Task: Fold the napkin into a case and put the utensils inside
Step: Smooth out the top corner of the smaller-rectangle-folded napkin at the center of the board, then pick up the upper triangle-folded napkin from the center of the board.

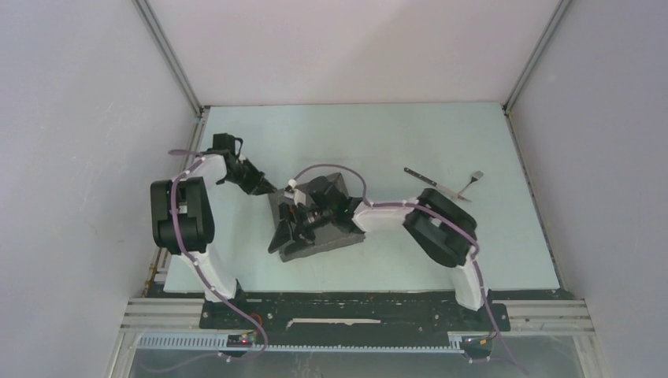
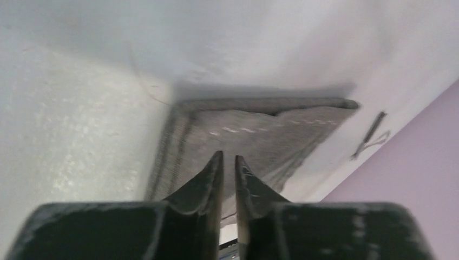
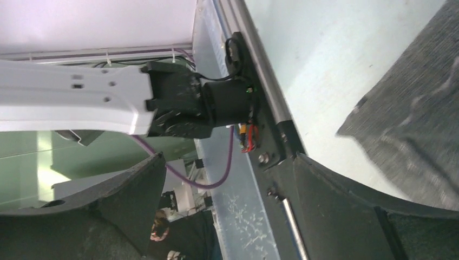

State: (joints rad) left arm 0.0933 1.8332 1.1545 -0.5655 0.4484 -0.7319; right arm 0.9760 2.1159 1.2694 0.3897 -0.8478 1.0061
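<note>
- Black, hard-looking fingers [image 3: 130, 189] of the right gripper [image 3: 228, 162] are spread wide and nothing is held. From above they are seen hanging over the near-left part of the napkin [image 2: 260, 135]. If they are lowered carelessly, the top layer could be snagged and the fold dragged open.
- Grey woven cloth lies near the middle of the counter [image 1: 394, 134], folded into a flat, layered rectangle. Pale stitched hem lines and stacked soft edges are visible. The fabric looks limp, so the layers are likely to slide over one another when pushed. Whether a pocket mouth is left open cannot be told.
- At the napkin's far-left corner the left gripper [image 2: 228, 157] is angled down. Its dark tapered fingers [image 2: 203, 181] are parted by only a narrow slit and nothing is seen between them. If that corner is brushed, the whole cloth could be shifted on the smooth pale counter.
- Farthest away, well apart to the right, the utensils [image 1: 449, 187] lie close together: a slim knife [image 1: 429, 181] and a small fork [image 1: 473, 179]. Whether they touch cannot be told. Both are thin, rigid and flat on the surface, so a pinch could slip, or one piece could be knocked against the other.
</note>
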